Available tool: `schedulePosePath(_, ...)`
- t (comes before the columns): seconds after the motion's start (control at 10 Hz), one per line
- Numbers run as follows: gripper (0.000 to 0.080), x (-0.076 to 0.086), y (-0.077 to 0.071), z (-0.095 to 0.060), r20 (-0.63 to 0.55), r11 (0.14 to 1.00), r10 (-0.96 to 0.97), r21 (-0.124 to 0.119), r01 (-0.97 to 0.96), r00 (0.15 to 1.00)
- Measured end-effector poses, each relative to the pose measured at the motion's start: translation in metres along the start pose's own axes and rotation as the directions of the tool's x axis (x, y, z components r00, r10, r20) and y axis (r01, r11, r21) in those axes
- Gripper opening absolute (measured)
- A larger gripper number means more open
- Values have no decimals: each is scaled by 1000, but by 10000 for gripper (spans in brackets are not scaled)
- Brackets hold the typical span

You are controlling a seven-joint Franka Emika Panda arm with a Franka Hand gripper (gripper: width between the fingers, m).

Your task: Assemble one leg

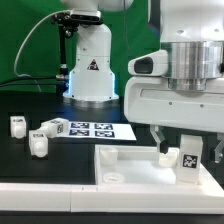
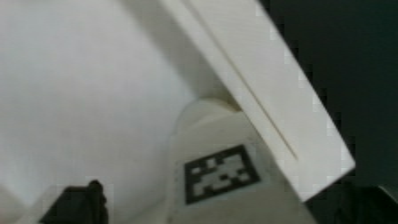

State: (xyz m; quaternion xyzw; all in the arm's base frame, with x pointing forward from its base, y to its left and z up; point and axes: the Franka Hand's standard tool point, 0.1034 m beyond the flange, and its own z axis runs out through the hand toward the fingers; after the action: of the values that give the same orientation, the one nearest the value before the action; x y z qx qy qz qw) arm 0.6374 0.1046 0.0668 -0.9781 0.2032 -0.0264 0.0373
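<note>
The arm's two-finger tool (image 1: 175, 147) is down over the large flat white square panel with a raised rim (image 1: 135, 163), its fingers open near a small stubby white plastic leg with a black-and-white square tag (image 1: 188, 160). That leg stands upright on the panel, near the corner at the exterior view's right. The wrist view shows the tagged leg (image 2: 222, 165) right beside the panel's rim (image 2: 267, 100). Three more small white tagged pegs (image 1: 36, 133) lie loose on the black counter (image 1: 60, 160), beside the marker board (image 1: 93, 129).

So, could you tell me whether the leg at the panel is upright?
Upright: the leg stands vertical on the white panel, tag facing the camera.
</note>
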Motion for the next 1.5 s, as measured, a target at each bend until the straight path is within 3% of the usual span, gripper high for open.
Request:
schedulePosePath(0.1,649,1,1,0,-3,1000,24,-1,-24,1000)
schedulePosePath(0.2,525,1,1,0,-4,1000,24,-1,-24,1000)
schedulePosePath(0.3,525,1,1,0,-4,998,69,-1,-69,998)
schedulePosePath(0.5,282,1,1,0,-4,974,227,0,-227,974)
schedulePosePath(0.8,282,1,1,1,-3,899,437,2,-437,899)
schedulePosePath(1.2,282,0,-2,3,-5,586,810,-11,-810,586)
schedulePosePath(1.4,282,0,-3,4,24,263,965,-11,-965,262)
schedulePosePath(1.5,282,0,-4,4,27,171,985,-9,-985,171)
